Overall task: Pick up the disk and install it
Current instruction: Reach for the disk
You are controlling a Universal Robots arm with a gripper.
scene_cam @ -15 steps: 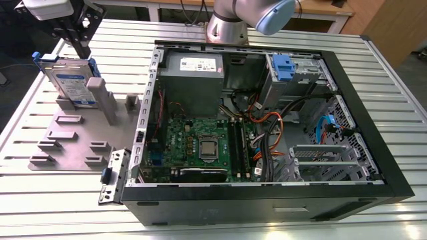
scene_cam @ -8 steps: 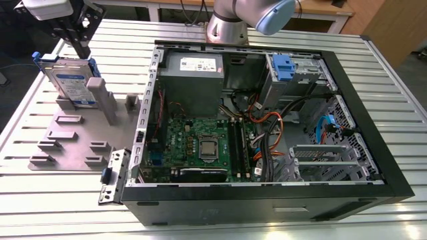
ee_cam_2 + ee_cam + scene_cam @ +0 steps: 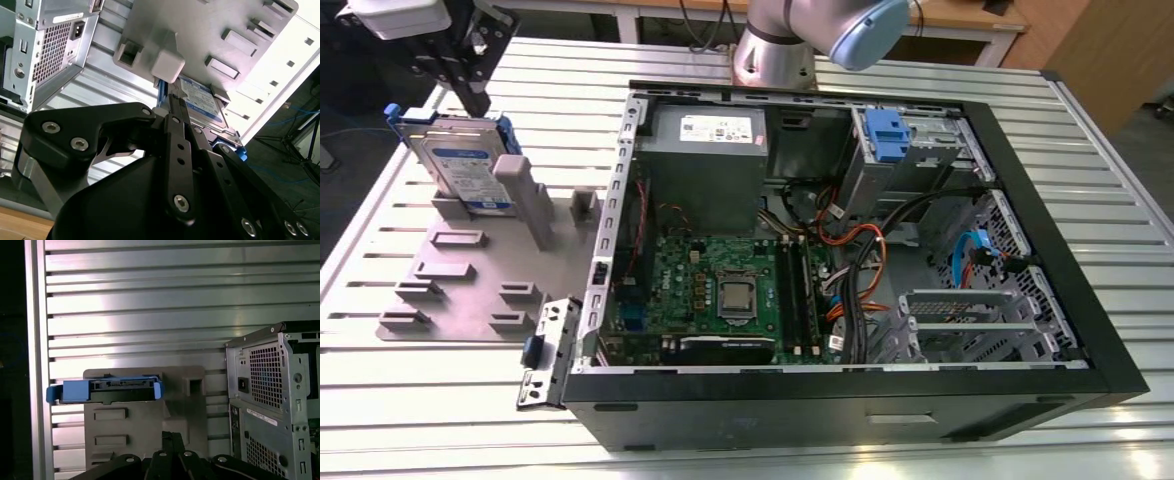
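Disk (image 3: 464,170) stands on edge in the grey holder (image 3: 454,290) on the tabletop (image 3: 400,400), top edge exposed for gripping. My hand (image 3: 478,105) hovers just above it; can't tell if it's clenched.

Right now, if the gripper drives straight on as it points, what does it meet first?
Probably the disk, standing on edge in the grey fixture: the gripper points down at its top edge. Depth is unclear, though.
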